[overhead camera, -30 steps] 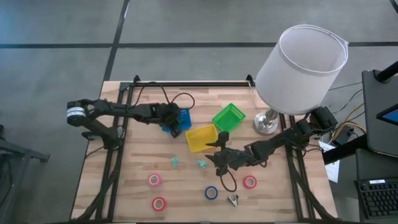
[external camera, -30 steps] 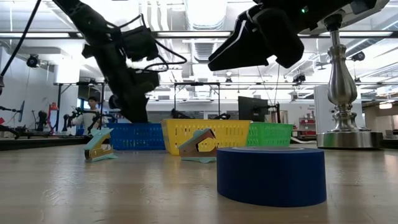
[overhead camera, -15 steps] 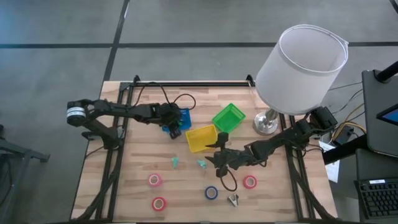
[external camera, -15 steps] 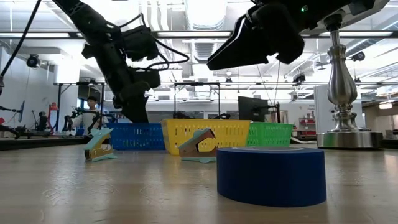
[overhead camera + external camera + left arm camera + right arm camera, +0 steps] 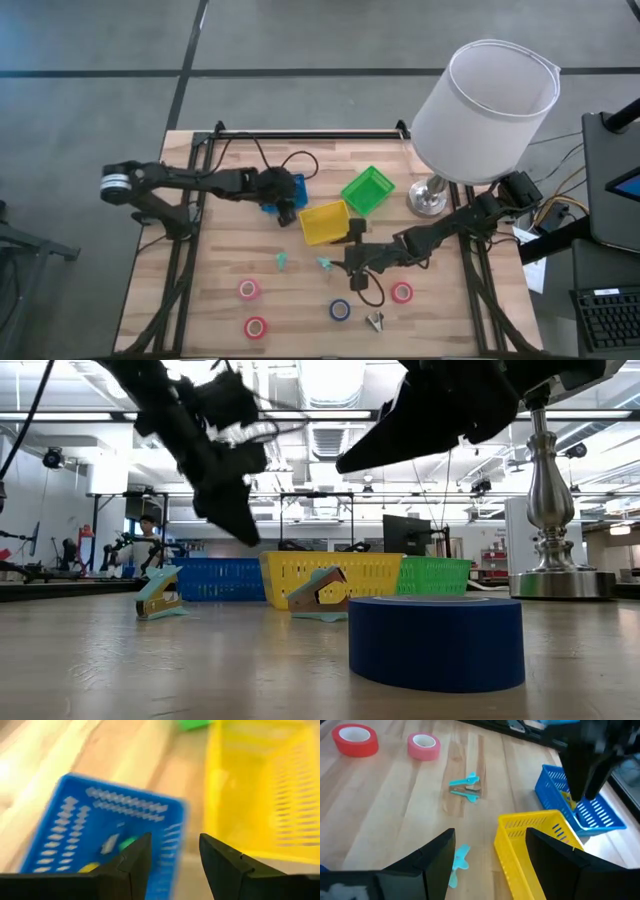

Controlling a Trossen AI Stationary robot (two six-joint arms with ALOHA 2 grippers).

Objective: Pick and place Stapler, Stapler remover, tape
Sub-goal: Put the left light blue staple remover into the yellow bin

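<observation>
My left gripper [image 5: 287, 208] hangs open above the blue bin [image 5: 295, 188], near the corner facing the yellow bin [image 5: 325, 222]; in its wrist view [image 5: 175, 845] small yellow and green things [image 5: 116, 845] lie inside the bin. My right gripper [image 5: 350, 262] is open [image 5: 490, 837] above the table, just near of the yellow bin. Two teal staple removers [image 5: 283, 261] [image 5: 325, 264] lie on the table between the arms. Three pink-red tape rolls [image 5: 248, 290] [image 5: 256, 327] [image 5: 401, 292] and one blue roll [image 5: 340, 310] lie flat near the near edge.
A green bin [image 5: 367, 190] stands right of the yellow one. A lamp with a white shade [image 5: 485, 95] rises from its base [image 5: 428, 200] at the table's right. A small grey clip-like thing [image 5: 376, 322] lies by the blue roll. Bare wood shows at the left.
My left gripper has risen a little above the blue bin and swung toward the yellow bin, still open. My right gripper has tipped slightly and stayed near the yellow bin. Nothing on the table has moved.
</observation>
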